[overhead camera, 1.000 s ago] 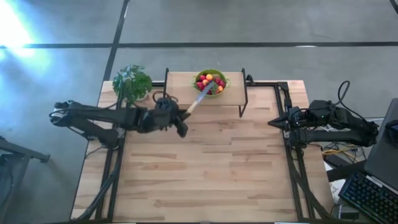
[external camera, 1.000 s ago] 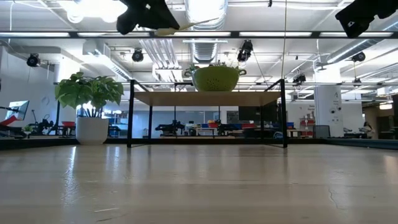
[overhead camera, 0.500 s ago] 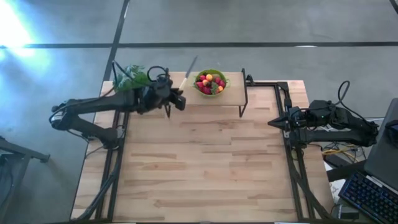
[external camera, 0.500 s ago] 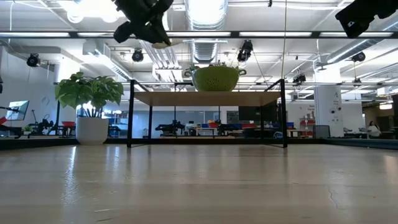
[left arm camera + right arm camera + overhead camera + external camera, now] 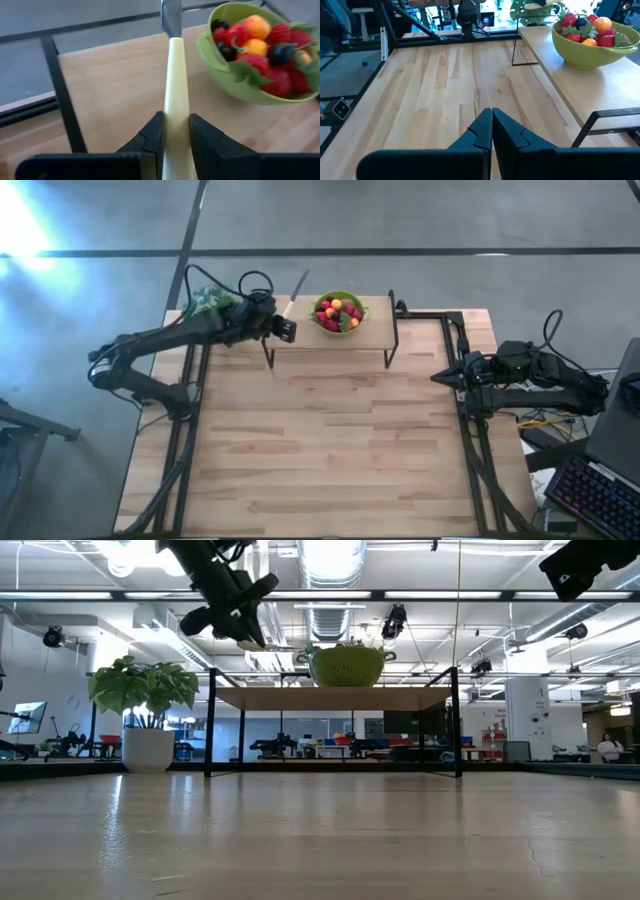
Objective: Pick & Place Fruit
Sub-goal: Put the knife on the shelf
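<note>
Now the left hand (image 5: 287,330) grips the knife (image 5: 176,100) tight beside the bowl (image 5: 338,328) of fruit (image 5: 337,312) on the shelf (image 5: 375,332), so it should move slowly and keep the blade level, while the right hand (image 5: 441,379) waits pinched closed at the bench (image 5: 330,450) edge.

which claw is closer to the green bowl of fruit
Left. The left claw, shut on the knife, is just beside the bowl; the right claw waits at the table's right edge.

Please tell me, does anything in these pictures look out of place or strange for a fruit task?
Yes. The left gripper holds a pale-handled knife beside the green bowl, not fruit. All the fruit remains in the bowl on the raised shelf. Nothing looks spilled.
</note>
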You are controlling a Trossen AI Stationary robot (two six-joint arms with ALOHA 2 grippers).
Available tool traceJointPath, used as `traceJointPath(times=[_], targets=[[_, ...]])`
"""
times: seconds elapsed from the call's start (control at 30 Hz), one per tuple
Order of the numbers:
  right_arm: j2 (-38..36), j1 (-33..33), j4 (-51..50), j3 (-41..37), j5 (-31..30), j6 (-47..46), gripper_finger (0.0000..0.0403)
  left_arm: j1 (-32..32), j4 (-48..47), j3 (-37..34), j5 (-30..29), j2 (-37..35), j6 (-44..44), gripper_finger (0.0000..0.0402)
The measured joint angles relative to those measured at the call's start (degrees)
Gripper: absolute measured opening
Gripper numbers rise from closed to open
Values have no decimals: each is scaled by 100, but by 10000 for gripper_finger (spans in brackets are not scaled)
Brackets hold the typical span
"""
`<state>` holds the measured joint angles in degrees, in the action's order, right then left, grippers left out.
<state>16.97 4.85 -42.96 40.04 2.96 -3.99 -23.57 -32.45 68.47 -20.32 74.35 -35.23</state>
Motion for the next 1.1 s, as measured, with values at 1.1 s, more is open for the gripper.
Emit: traceJointPath(times=[1.1], targets=[[-1,0,2,-1,0,0,8,-494,-438,1,894,995,-279,69]])
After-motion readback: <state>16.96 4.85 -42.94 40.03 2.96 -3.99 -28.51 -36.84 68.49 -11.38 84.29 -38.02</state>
